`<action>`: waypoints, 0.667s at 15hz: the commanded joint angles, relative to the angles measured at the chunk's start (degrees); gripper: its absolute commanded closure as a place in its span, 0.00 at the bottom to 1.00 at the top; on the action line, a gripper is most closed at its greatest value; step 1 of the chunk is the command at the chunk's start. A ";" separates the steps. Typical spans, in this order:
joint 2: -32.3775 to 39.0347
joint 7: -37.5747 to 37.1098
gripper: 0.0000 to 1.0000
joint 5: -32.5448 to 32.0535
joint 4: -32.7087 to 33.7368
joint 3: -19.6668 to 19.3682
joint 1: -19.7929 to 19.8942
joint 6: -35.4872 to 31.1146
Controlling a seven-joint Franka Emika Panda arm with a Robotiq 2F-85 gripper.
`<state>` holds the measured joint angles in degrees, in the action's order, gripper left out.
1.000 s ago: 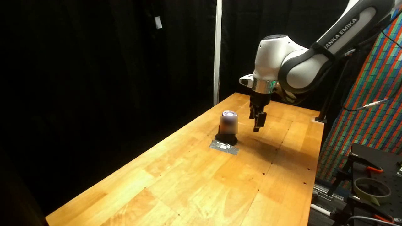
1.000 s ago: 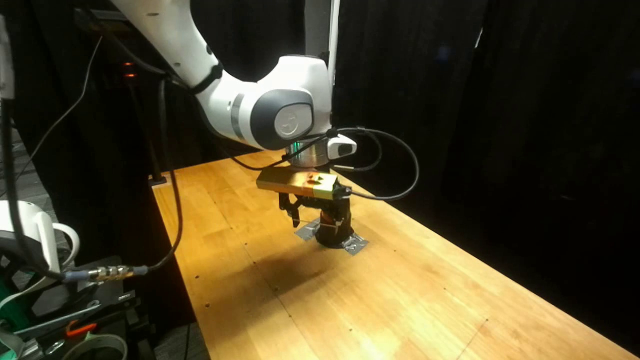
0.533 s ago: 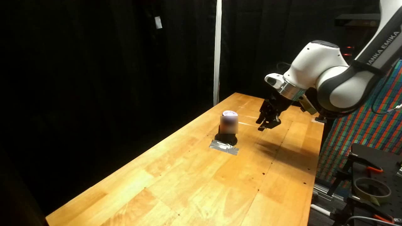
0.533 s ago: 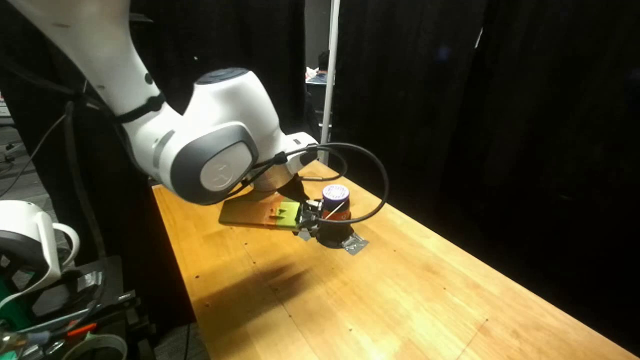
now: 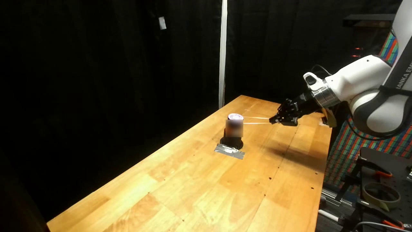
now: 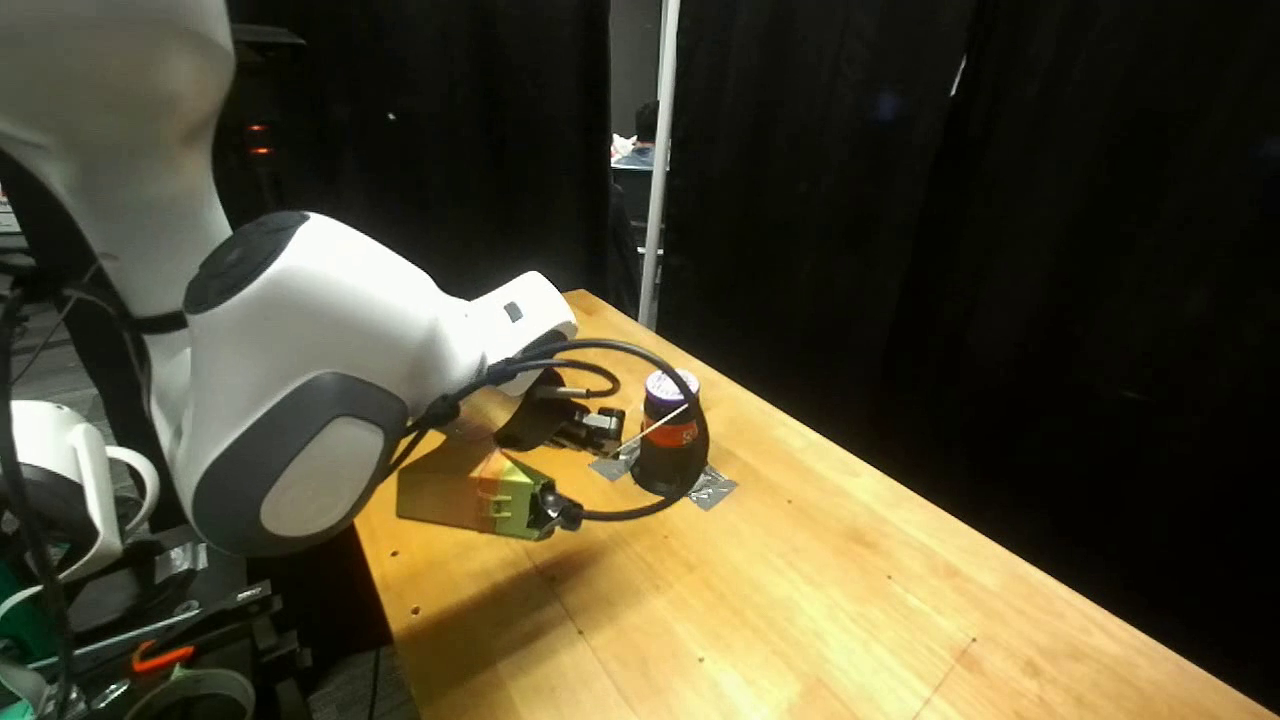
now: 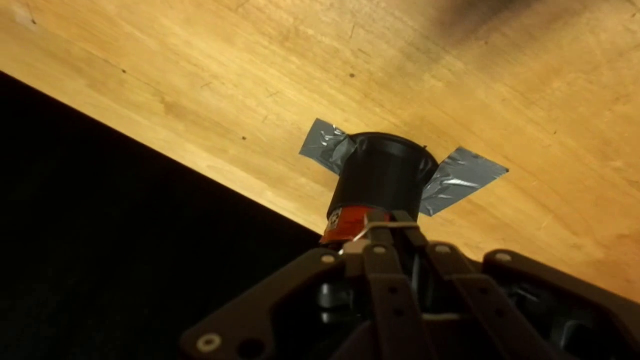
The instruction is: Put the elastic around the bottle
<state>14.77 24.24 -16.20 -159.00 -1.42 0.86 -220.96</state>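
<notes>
The bottle [image 6: 668, 462], dark with an orange label and a purple-white lid [image 5: 235, 116], stands upright in both exterior views; its middle is blurred in an exterior view. A pale elastic [image 5: 256, 123] is stretched in two strands from just under the lid to my gripper [image 5: 271, 120]; its far side on the bottle is hidden. My gripper points slantwise down toward the bottle, a short gap away. In the wrist view the elastic [image 7: 395, 224] passes round the outside of the two fingertips, which are drawn close together. Nothing shows gripped between them.
Grey tape strips [image 5: 229, 151] fix the bottle's black base to the wooden table [image 5: 206, 193]. A black cable [image 6: 640, 515] from the wrist loops in front of the bottle. Off the table edge, a dark cart carries a tape roll [image 5: 381, 195].
My gripper has backed away from beside the bottle and tilted from pointing down to about halfway to level. Its fingers have come together. The elastic now spans from the bottle to the fingertips.
</notes>
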 commanded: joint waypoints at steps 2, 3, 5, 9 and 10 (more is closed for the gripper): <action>10.38 0.78 0.86 -5.08 0.34 -1.32 1.55 -18.70; 12.35 0.74 0.87 -6.21 0.42 -1.50 1.73 -22.16; 15.97 1.34 0.87 -8.03 0.51 -2.00 1.74 -29.07; 11.78 2.64 0.87 -10.57 5.58 10.53 14.69 -20.74; 13.99 3.68 0.87 -9.09 5.86 11.16 14.81 -24.88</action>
<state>27.73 25.28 -24.95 -154.24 4.92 10.16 -241.28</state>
